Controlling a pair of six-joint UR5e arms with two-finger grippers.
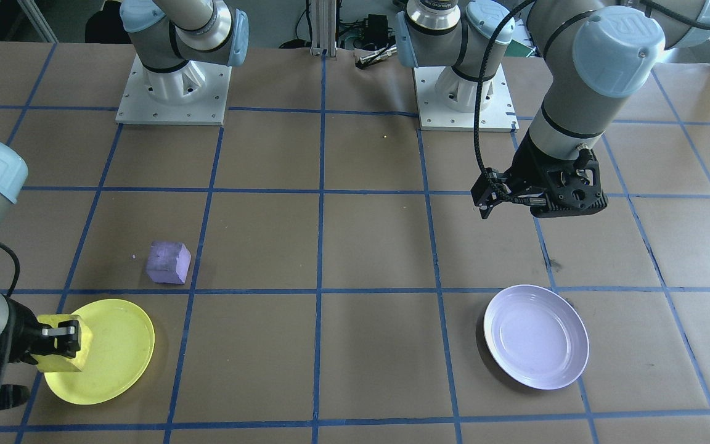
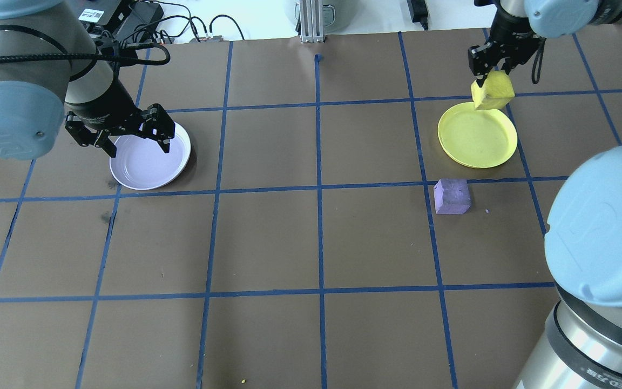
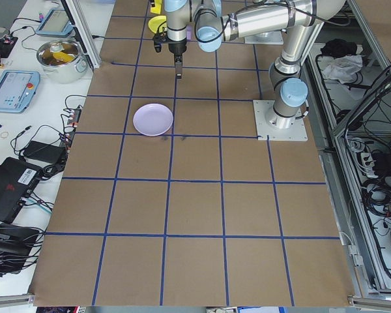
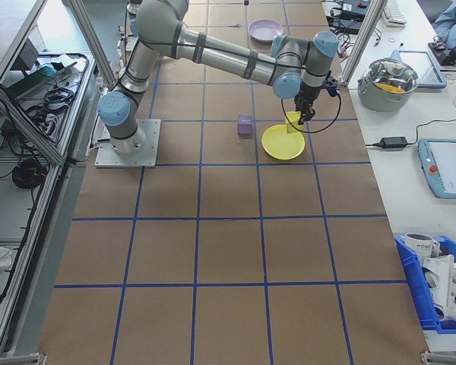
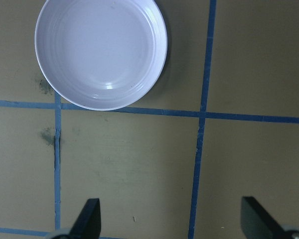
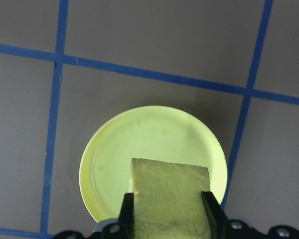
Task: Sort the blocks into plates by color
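My right gripper (image 2: 486,75) is shut on the yellow block (image 2: 492,91) and holds it over the far rim of the yellow plate (image 2: 477,135). In the right wrist view the block (image 6: 169,199) sits between both fingers above the plate (image 6: 139,144). The purple block (image 2: 451,196) lies on the table just beside the yellow plate, apart from it. My left gripper (image 2: 137,145) hangs open and empty above the near edge of the lavender plate (image 2: 149,162). Its fingertips (image 5: 89,219) stand wide apart, with the bare plate (image 5: 99,50) ahead of them.
Blue tape lines grid the brown table. The two arm bases (image 1: 173,92) (image 1: 463,98) stand at the robot's side. My right arm's elbow (image 2: 602,227) looms over the near right corner. A pot (image 4: 394,80) and tablets sit on a bench beyond the table.
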